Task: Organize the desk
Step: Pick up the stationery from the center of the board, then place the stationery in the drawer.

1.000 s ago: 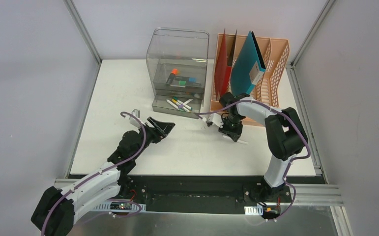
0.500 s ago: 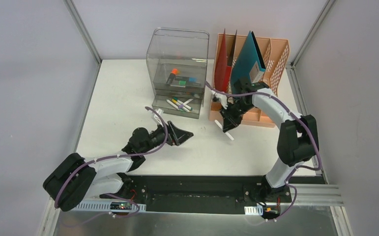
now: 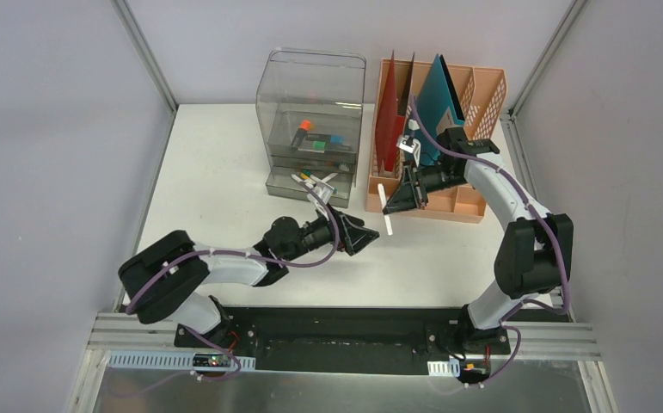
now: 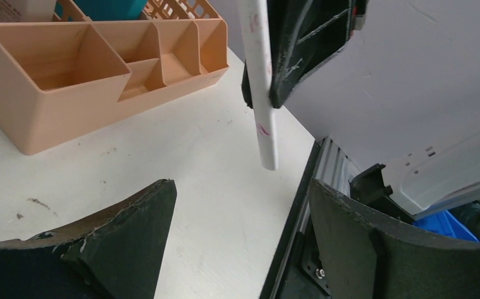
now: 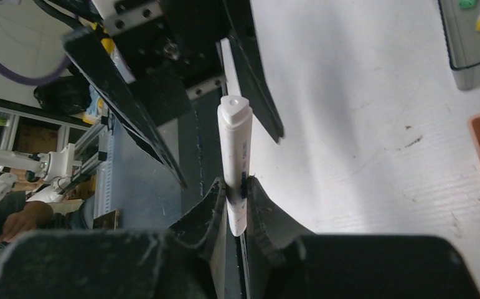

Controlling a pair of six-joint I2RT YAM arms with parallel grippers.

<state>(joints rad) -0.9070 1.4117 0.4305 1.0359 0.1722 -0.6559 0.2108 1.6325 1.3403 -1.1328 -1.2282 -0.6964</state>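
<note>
Scuffs [image 4: 38,202] mark the white desk [image 3: 216,172] between grey walls [image 3: 52,129].

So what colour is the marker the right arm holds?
White; the marker shows best in the left wrist view.

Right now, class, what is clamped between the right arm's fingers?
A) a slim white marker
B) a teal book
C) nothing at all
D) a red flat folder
A: in the right wrist view, the right arm's fingers pinch the lower end of the slim white marker, which sticks out beyond them.
</note>
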